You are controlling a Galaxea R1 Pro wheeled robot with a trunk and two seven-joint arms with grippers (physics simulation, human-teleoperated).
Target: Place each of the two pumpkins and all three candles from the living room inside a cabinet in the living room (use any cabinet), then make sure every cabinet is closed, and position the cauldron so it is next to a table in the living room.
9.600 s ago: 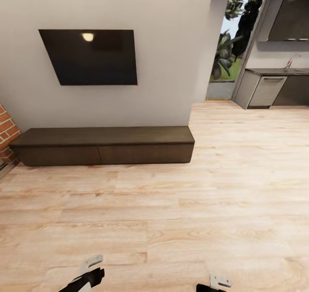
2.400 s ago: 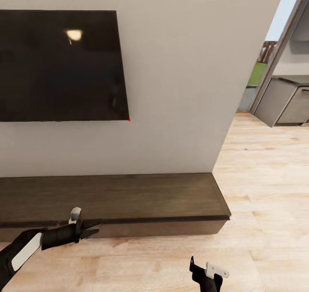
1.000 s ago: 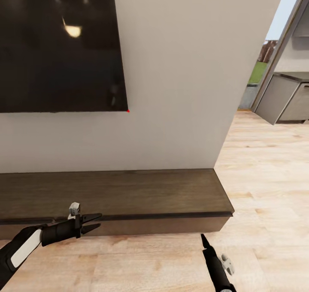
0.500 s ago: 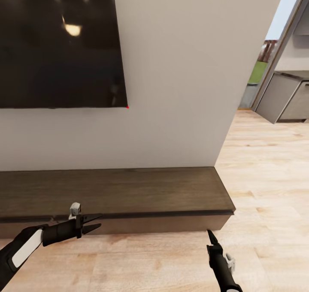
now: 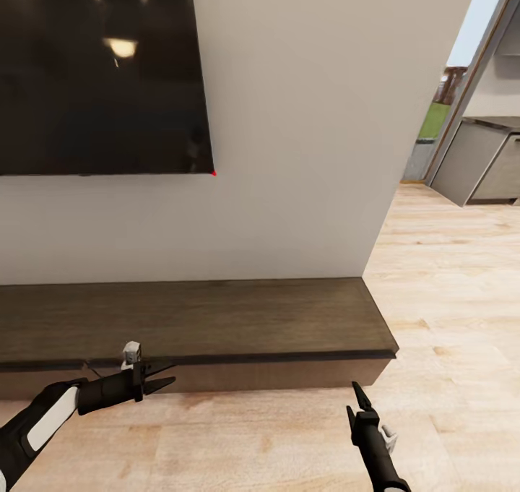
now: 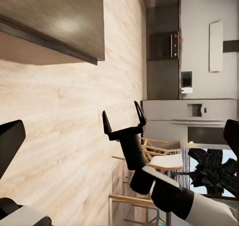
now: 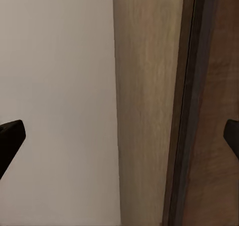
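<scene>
Nearest the head camera, both arms were extended low over the pale wood floor [image 5: 448, 297]. The left gripper [image 5: 162, 382] hovered just in front of the cabinet [image 5: 217, 318], level with its front edge, fingers spread wide and holding nothing. The right gripper [image 5: 356, 398] pointed toward the cabinet's right end, short of touching it. In the head view its fingers overlapped edge-on; the left wrist view showed the right gripper [image 6: 124, 123] with its two fingers parted and empty, and in the right wrist view the two dark fingertips [image 7: 10, 136] sat at opposite edges of the frame, so I logged it as wide open.

Step judged: approach finished, drawer opening about to begin. No pumpkin, candle or cauldron was visible, so the collecting part appeared not yet started. The next move likely calls for getting a finger onto the lip under the cabinet top, or into the seam [image 5: 90, 365] between the fronts, then pulling straight outward. No handle was visible, so purchase may be poor.

Containers: the drawer fronts looked shut and flush, with nothing resting on the cabinet top. Contents could not be seen.

Behind it, a dark television [image 5: 101, 73] hung on the grey wall [image 5: 303, 131]. Farthest off, past the wall's corner, were grey kitchen units [image 5: 484, 160].
</scene>
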